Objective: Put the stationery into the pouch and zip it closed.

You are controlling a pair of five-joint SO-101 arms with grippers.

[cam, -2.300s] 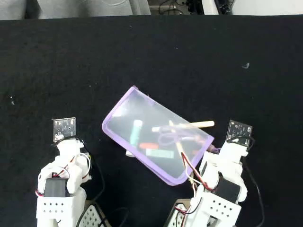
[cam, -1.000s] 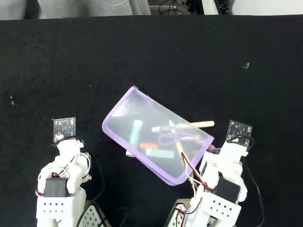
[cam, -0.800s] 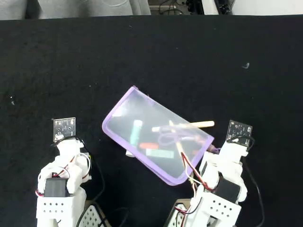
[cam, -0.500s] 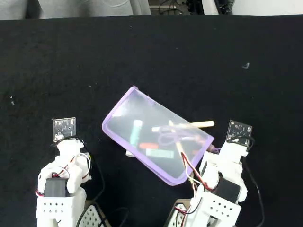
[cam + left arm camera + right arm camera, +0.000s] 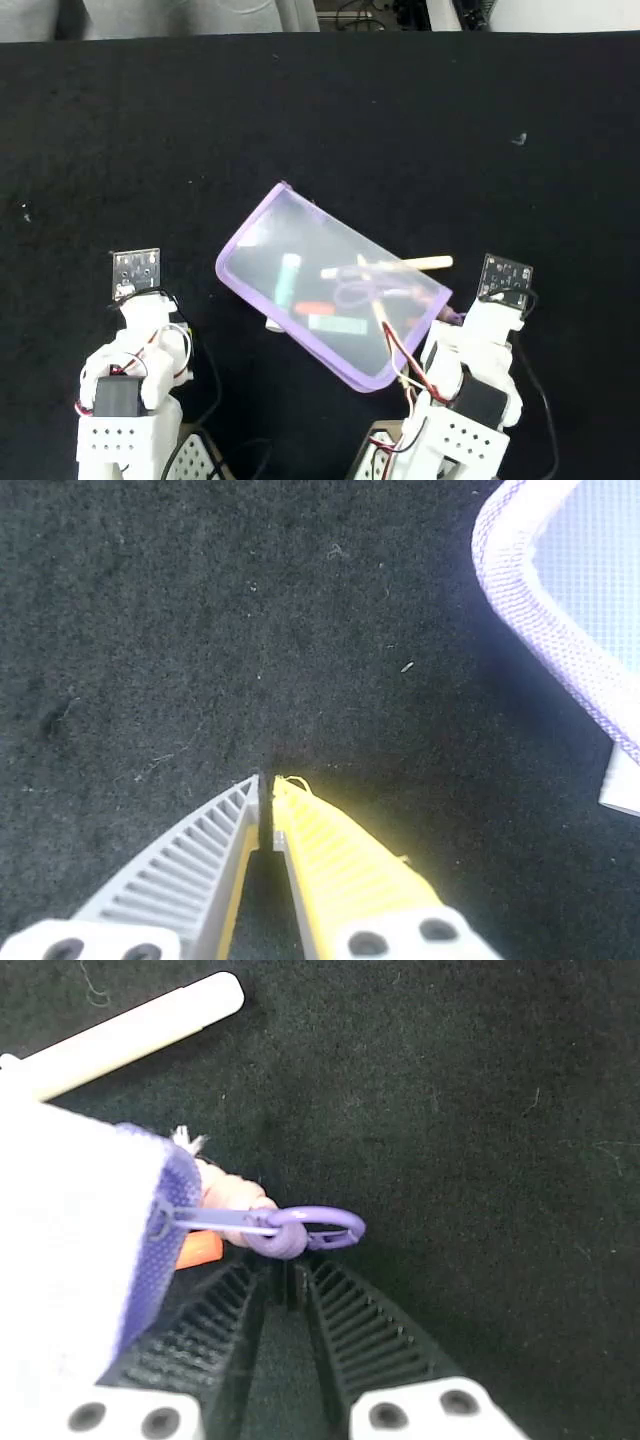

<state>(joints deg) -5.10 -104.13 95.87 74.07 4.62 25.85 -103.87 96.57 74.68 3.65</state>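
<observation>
Nothing differs from the earlier frames: both arms keep still and the pouch [image 5: 320, 250] lies where it lay, tilted on the dark surface [image 5: 400, 120] between the two arms. The left end effector [image 5: 268, 785] is clenched on nothing, its grey and yellow fingers pressed together over bare surface; the pouch's purple-trimmed corner [image 5: 540, 610] sits ahead of it and off to one side, apart from the tips. The right end effector [image 5: 290, 1278] has its black fingers drawn together, and the purple zipper pull [image 5: 305, 1230] lies right at their tips; whether they pinch the ring I cannot tell. The pouch's end [image 5: 70, 1210] is just beside those tips. A cream stick [image 5: 420, 263] lies ahead of the right end effector, one end poking past the pouch's edge [image 5: 130, 1030]. Through the clear side show a teal stick [image 5: 288, 278], a small red piece [image 5: 308, 307] and a pale teal block [image 5: 337, 324].
</observation>
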